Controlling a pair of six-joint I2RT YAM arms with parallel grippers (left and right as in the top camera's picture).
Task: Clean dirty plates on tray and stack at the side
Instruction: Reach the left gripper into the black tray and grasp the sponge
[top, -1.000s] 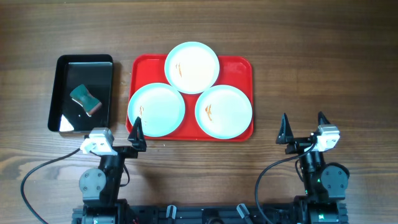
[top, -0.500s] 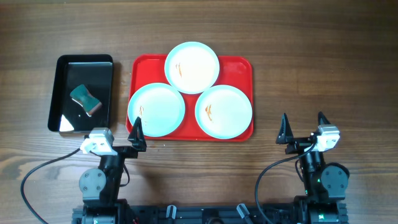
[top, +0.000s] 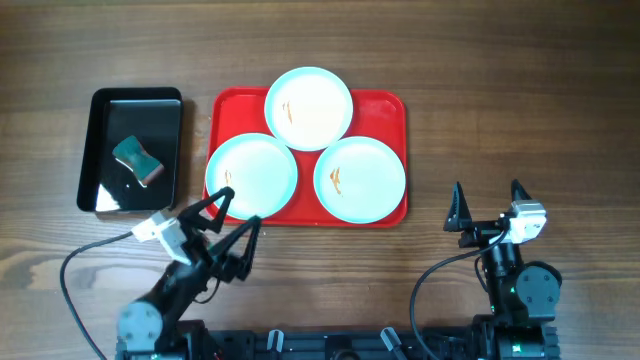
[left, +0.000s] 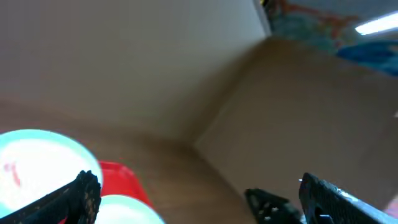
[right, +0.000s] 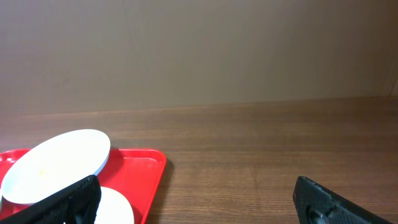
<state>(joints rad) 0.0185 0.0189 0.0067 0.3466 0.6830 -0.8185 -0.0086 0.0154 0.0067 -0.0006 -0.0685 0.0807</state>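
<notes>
So, the wood table (top: 520, 90) carries the red tray (top: 393, 106) in the middle, w/ the black tray (top: 108, 185) just beside it on the left. Three plates lie on the red tray in a triangle: far plate (top: 308, 108), front-left plate (top: 252, 176) and front-right plate (top: 359, 179), rims about touching. Each is round, shallow, pale blue-white, w/ a small orange-brown smear, so none looks cleaned yet.

The left gripper (top: 240, 210) is spread wide & empty, angled toward the front-left plate. In the overhead view one fingertip overlaps its near rim, but I cannot tell the height. The right gripper (top: 487, 190), also wide & empty, stands near the tray's front-right corner, apart from it.

The green sponge (top: 137, 161) in the black tray lies left and farther out from the left gripper, long axis diagonal. The left arm is clearly nearer to it, so I judge the wiping is probably its job.
</notes>
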